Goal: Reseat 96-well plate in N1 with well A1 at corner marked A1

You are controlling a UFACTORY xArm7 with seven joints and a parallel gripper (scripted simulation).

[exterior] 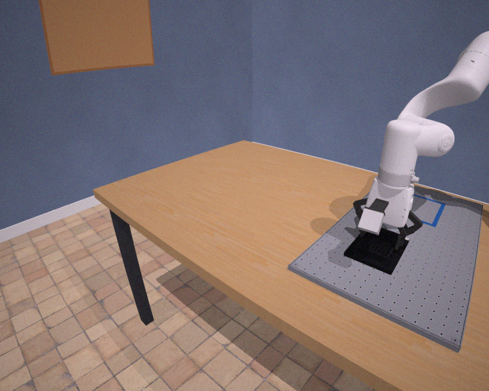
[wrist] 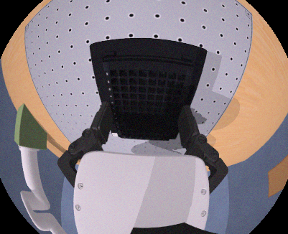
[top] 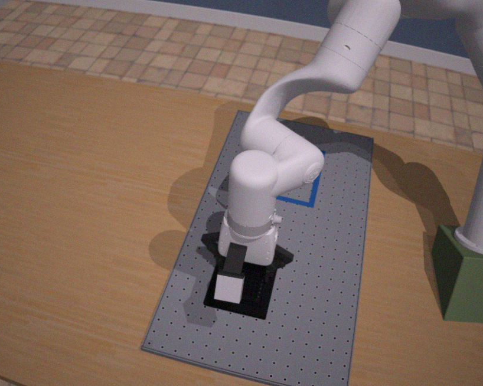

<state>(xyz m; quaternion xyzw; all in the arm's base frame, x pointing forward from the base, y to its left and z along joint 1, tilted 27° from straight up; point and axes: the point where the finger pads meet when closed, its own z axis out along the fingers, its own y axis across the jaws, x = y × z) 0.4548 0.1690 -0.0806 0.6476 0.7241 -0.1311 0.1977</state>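
The gripper hangs directly above the black plate nest N1, in the lower centre of the top view. Its jaws have closed in on the sides of the plate. In the wrist view the two black fingers flank the near end of the 96-well plate, one at each side, at the middle of the frame; whether the pads touch the plate's walls cannot be told.

The plate lies inside the nest, its grid of wells facing up. It is as dark as the nest, so its outline is hard to separate from the locators, and neither the cut corner nor the A1 mark can be made out in any view.

The nest rests on the grey perforated deck, which lies on the wooden table. In the exterior view the nest sits at the right of the frame, below the white wrist housing.

Bench spot B1, a blue taped outline, appears just above the nest in the top view, partly covered by the arm's elbow. The arm's green pedestal stands at the right edge, off the deck.
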